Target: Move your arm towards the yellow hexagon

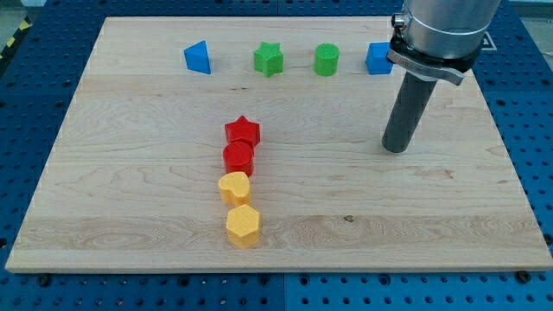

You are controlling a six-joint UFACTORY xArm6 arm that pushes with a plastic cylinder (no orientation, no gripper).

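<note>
Tip (395, 149) = bare rod end, no jaws to spread or pinch, touching nothing, view's right. yellow hexagon (244, 225) well apart, toward view's lower left, bottom of column under yellow heart (234, 187). Likely move: slide left and down.

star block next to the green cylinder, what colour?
Green. The star sits at the view's top, left of the cylinder; camera view, the only one, shows it.

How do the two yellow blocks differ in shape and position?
The yellow hexagon has flat angled sides; the yellow heart-like block is rounded. The hexagon ends the column at the view's bottom; the other touches the red cylinder. Both lie far from my tip.
</note>
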